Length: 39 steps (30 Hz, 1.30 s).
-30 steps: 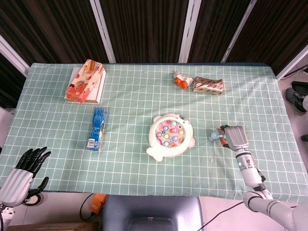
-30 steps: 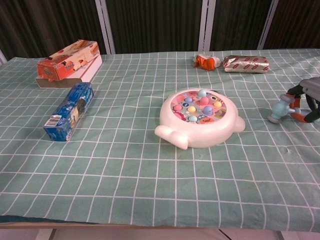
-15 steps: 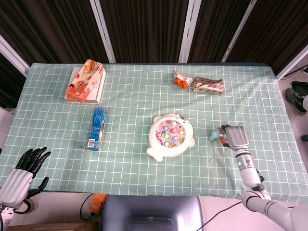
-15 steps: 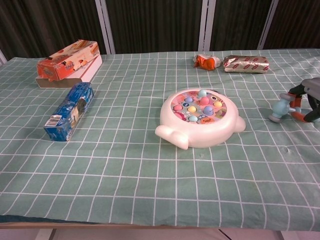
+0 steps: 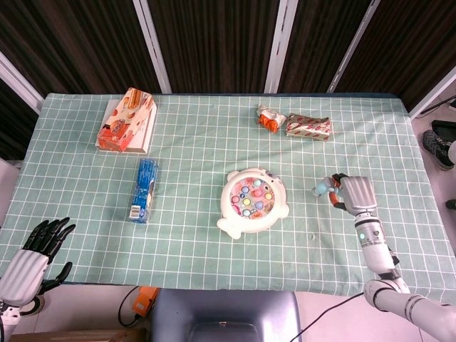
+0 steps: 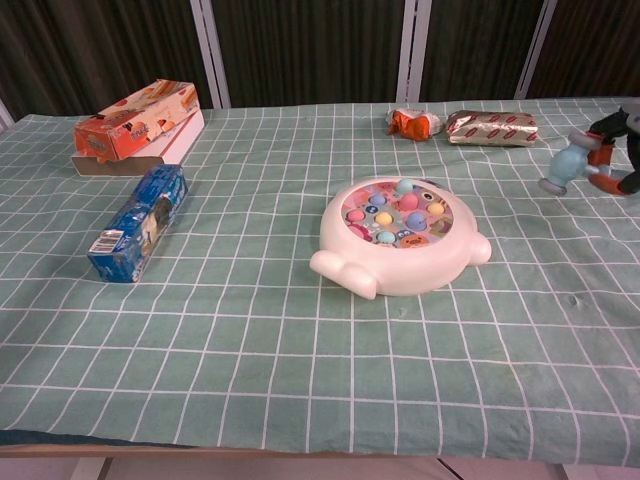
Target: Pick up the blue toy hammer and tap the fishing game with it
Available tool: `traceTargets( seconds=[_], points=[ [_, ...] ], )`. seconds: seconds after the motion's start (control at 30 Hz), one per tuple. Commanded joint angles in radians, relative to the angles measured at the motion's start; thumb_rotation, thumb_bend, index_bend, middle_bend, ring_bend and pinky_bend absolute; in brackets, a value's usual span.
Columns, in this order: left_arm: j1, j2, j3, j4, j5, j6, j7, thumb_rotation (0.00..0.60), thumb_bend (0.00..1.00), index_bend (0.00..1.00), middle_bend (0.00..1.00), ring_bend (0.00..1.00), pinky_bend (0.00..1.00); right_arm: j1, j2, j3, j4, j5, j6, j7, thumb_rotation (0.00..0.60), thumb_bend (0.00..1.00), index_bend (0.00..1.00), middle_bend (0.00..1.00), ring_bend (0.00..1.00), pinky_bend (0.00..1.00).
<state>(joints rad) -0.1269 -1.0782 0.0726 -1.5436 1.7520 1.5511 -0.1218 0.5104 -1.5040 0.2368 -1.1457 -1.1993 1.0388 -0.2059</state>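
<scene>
The blue toy hammer (image 5: 325,188) is held above the tabletop (image 5: 199,235) by the right robot hand (image 5: 358,194).

The fishing game (image 5: 251,201) is seen to the left of the right robot hand, a little apart from it, and its round tray is filled with small coloured round pieces. The fingers of the right robot hand are closed around the orange handle, and the pale blue hammer head is pointed toward the fishing game without touching it. In the chest view this hand is cut off by the right edge, so only the hammer and dark fingertips are shown. The left robot hand (image 5: 32,256) is kept far to the left, over the near corner of the tabletop, with fingers spread and nothing held; its lower part is cut off.
</scene>
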Motion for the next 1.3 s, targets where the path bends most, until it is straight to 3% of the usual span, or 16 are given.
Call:
traceTargets(
  seconds=[0.03,0.2,0.33,0.5,0.67,0.87,1.3],
  points=[
    [0.0,0.0,0.0,-0.001,0.001,0.0,0.0,0.6,0.41,0.0,0.0,0.0,0.0,0.01,0.086,0.024,-0.165,0.001,0.055,-0.123,0.6,0.6,0.92,0.62,0.71,0.76],
    [-0.001,0.0,0.002,-0.001,0.004,0.0,0.001,0.6,0.41,0.0,0.0,0.0,0.0,0.049,0.143,0.035,-0.372,0.019,0.076,-0.333,0.6,0.6,0.92,0.62,0.71,0.76],
    [0.002,0.003,0.002,0.001,0.006,0.008,-0.007,0.6,0.41,0.0,0.0,0.0,0.0,0.107,0.136,0.032,-0.499,0.061,0.08,-0.551,0.6,0.6,0.92,0.62,0.71,0.76],
    [0.002,0.006,0.003,0.006,0.008,0.012,-0.02,0.6,0.41,0.0,0.0,0.0,0.0,0.178,0.079,0.012,-0.552,0.14,0.098,-0.809,0.6,0.6,0.92,0.62,0.71,0.75],
    [0.004,0.009,0.005,0.009,0.013,0.019,-0.032,0.6,0.41,0.0,0.0,0.0,0.0,0.246,-0.002,-0.009,-0.531,0.234,0.134,-1.023,0.6,0.6,0.92,0.62,0.71,0.75],
    [0.006,0.012,0.004,0.014,0.013,0.027,-0.045,0.6,0.41,0.0,0.0,0.0,0.0,0.295,-0.068,-0.045,-0.477,0.302,0.147,-1.137,0.6,0.6,0.92,0.62,0.71,0.75],
    [0.008,0.012,0.006,0.016,0.017,0.031,-0.047,0.6,0.41,0.0,0.0,0.0,0.0,0.341,-0.107,-0.081,-0.449,0.371,0.175,-1.199,0.6,0.59,0.92,0.62,0.71,0.75]
  ],
)
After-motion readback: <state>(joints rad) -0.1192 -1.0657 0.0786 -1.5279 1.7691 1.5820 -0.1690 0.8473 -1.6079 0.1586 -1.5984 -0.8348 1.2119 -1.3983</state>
